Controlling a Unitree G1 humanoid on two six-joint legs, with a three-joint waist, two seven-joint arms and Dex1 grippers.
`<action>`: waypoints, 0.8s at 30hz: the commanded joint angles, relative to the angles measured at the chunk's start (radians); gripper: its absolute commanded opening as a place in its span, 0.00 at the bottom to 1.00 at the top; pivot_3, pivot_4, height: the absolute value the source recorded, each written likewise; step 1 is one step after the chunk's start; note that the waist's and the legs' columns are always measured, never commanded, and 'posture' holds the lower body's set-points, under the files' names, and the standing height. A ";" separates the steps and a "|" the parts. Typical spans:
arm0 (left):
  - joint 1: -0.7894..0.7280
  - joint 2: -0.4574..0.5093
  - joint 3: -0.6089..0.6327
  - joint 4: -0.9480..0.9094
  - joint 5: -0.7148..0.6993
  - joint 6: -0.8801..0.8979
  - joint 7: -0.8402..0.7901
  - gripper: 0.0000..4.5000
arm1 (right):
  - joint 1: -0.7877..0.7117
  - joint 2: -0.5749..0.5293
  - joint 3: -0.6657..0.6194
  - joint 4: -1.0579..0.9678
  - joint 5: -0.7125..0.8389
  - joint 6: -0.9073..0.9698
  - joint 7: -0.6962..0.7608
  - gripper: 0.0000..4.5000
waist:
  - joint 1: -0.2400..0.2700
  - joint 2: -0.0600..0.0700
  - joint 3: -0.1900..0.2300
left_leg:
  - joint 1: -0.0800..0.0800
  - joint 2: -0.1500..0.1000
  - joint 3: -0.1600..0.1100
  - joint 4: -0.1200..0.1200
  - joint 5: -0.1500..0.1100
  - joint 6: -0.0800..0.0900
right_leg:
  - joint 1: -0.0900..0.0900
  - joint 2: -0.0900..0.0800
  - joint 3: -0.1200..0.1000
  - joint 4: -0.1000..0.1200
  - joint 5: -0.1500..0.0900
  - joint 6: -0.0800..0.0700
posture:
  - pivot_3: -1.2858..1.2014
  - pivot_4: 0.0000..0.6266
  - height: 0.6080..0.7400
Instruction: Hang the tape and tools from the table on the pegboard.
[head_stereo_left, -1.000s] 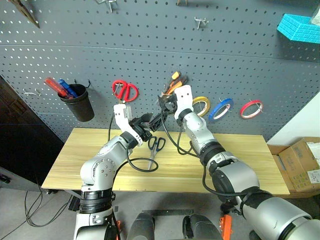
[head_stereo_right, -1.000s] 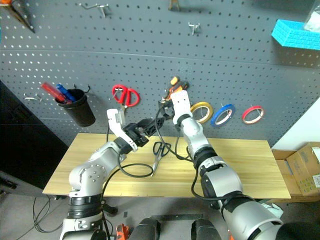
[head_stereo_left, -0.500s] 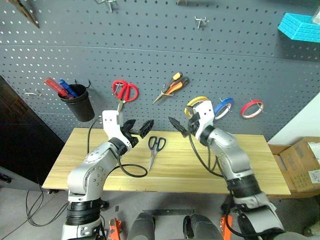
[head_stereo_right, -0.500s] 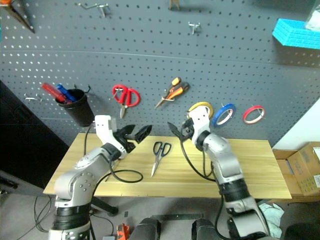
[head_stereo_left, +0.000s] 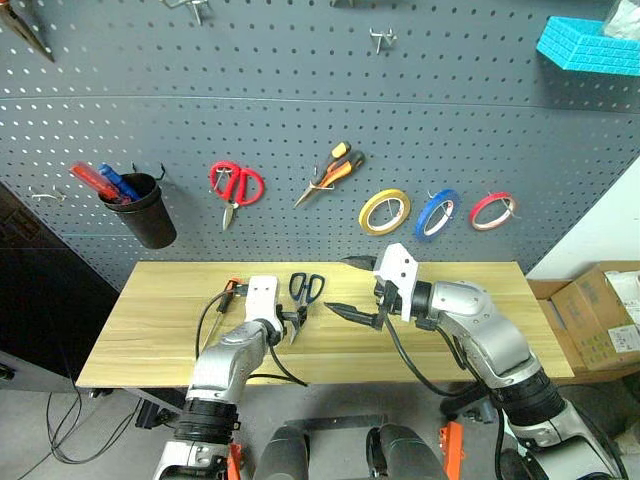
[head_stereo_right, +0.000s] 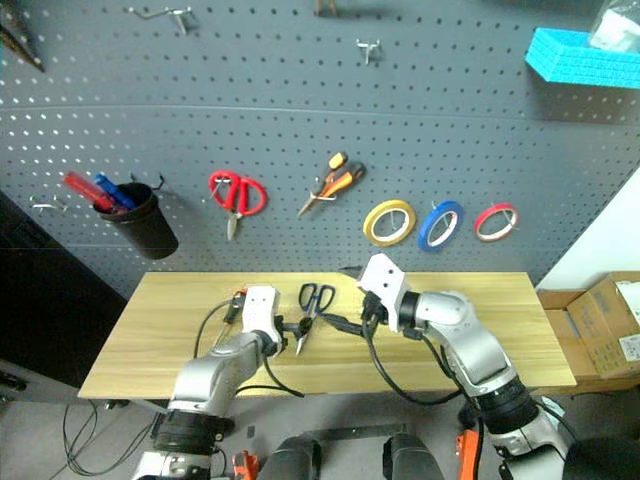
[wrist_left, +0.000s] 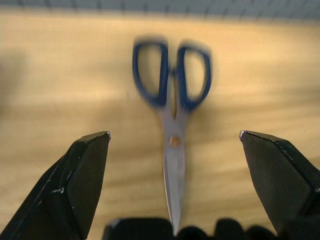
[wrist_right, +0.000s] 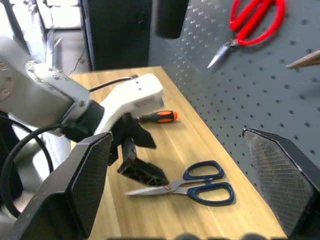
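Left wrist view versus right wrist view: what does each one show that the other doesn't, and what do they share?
The left wrist view alone shows the left gripper's own fingers rising wide apart either side of the blades. The right wrist view alone shows the left gripper from outside with open jaws at the blade tips, a small orange-and-black handled tool on the table, red-handled scissors hanging on the pegboard, and the right gripper's wide-set fingers. Both show the blue-handled scissors lying flat on the wooden table.

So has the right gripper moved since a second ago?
Yes. The right gripper has come away from the orange-handled pliers on the pegboard and slightly down.
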 joint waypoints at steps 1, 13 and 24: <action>-0.035 -0.022 -0.010 0.056 0.037 -0.033 -0.008 1.00 | -0.018 -0.003 -0.006 0.023 -0.014 -0.074 0.024 1.00 | -0.004 0.001 0.009 | 0.000 0.000 0.000 0.000 0.000 0.000 | 0.000 0.000 0.000 0.000 0.000 0.000 | 0.56 0.30 1.00; -0.113 -0.079 -0.012 0.194 0.125 -0.039 0.009 1.00 | -0.018 -0.032 0.004 0.042 -0.028 -0.110 0.100 1.00 | -0.010 0.002 0.037 | -0.001 0.000 -0.001 0.001 0.000 0.000 | 0.000 0.000 0.000 0.000 0.000 0.001 | 0.56 0.35 1.00; -0.139 -0.093 0.013 0.229 0.144 -0.049 0.000 0.66 | -0.031 -0.059 0.009 0.115 -0.084 -0.152 0.124 1.00 | -0.011 0.002 0.051 | -0.001 0.000 -0.001 0.000 0.000 0.000 | -0.001 0.000 0.000 0.000 0.000 0.001 | 0.56 0.36 1.00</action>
